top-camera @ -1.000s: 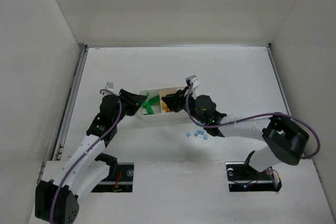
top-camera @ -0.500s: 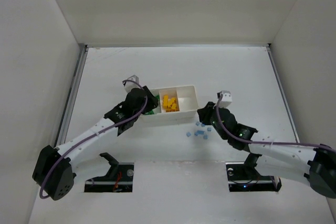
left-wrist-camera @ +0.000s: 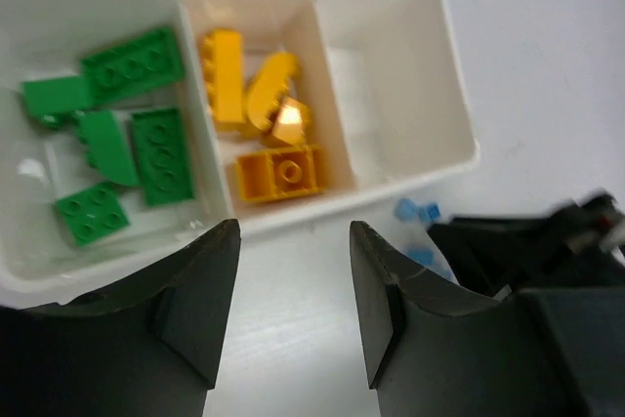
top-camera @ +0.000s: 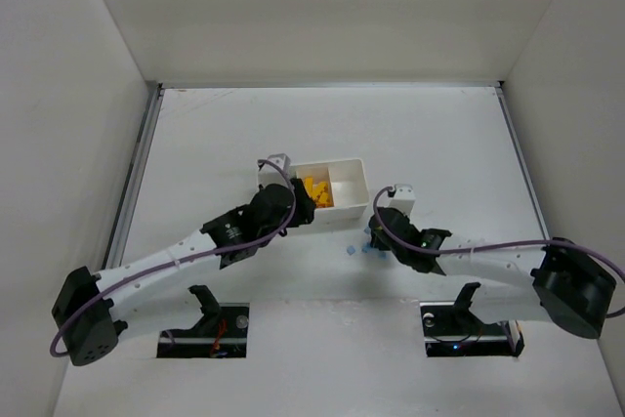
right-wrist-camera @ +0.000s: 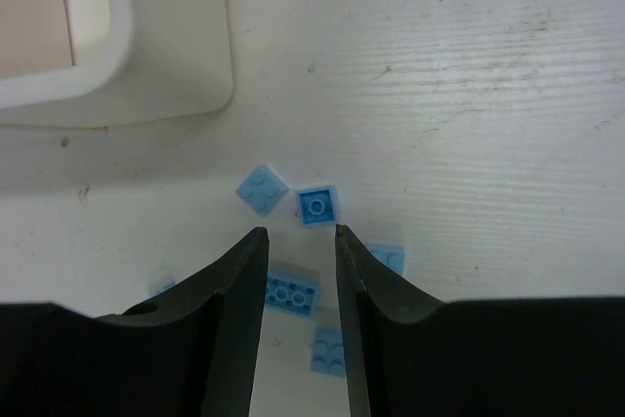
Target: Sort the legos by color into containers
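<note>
The white tray (left-wrist-camera: 459, 124) holds several green legos (left-wrist-camera: 132, 65) in its left compartment and yellow-orange legos (left-wrist-camera: 278, 173) in the middle one; its right compartment is empty. My left gripper (left-wrist-camera: 293, 241) is open and empty, just in front of the tray's near wall. In the top view it (top-camera: 299, 210) covers the tray's (top-camera: 356, 183) left end. Several light-blue legos (right-wrist-camera: 318, 205) lie on the table in front of the tray's right end. My right gripper (right-wrist-camera: 300, 236) is open, low over them, with one long blue brick (right-wrist-camera: 291, 292) between its fingers. In the top view it (top-camera: 376, 233) sits by the blue legos (top-camera: 367, 245).
The tray's corner (right-wrist-camera: 146, 75) lies just left of and beyond the right gripper. The right arm's dark wrist (left-wrist-camera: 527, 251) is close to the left gripper's right finger. White walls enclose the table on three sides.
My left arm has swung right over the tray's left end. My right gripper has moved right and down onto the blue legos. The tray has not moved.
</note>
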Motion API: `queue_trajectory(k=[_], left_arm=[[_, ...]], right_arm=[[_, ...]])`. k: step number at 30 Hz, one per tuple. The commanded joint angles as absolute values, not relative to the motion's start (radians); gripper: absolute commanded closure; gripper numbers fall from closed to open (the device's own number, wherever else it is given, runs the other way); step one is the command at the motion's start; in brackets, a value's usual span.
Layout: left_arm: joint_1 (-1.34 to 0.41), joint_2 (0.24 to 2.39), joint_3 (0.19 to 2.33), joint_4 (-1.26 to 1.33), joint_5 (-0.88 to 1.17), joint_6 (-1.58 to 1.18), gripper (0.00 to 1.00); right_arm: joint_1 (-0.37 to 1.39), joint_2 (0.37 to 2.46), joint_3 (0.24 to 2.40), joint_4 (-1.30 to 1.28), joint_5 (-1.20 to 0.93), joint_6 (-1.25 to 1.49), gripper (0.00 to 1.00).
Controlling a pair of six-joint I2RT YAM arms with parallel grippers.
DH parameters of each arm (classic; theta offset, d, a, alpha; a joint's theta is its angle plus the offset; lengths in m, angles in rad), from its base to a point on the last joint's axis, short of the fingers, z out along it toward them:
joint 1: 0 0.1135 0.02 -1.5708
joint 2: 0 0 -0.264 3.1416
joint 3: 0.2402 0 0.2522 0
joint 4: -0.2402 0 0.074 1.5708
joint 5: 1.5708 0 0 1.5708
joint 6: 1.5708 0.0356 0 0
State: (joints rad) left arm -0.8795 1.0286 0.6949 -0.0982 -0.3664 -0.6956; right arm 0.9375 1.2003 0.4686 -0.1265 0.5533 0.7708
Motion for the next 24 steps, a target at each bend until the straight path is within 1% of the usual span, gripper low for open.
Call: queue_trajectory(k=[1, 7, 17, 24], left_arm=[[-0.975, 1.003, 0.684, -0.092, -0.374, -0.672, 0.54], [-1.059, 0.996, 0.588, 0.021, -0.357, -0.684, 0.52], [-1.09, 1.037, 0.526, 0.141, -0.308, -0.676, 0.51], [-1.099, 1.065, 0.505, 0.153, -0.305, -0.673, 0.51]], right_arm=[[0.946, 1.229, 0.528, -0.091, 0.525, 0.755, 0.6], [0.94, 1.264, 0.531, -0.038, 0.473, 0.756, 0.58], [0.901, 1.364, 0.566, 0.006, 0.465, 0.746, 0.55], [0.903, 1.417, 0.598, -0.009, 0.502, 0.727, 0.6]])
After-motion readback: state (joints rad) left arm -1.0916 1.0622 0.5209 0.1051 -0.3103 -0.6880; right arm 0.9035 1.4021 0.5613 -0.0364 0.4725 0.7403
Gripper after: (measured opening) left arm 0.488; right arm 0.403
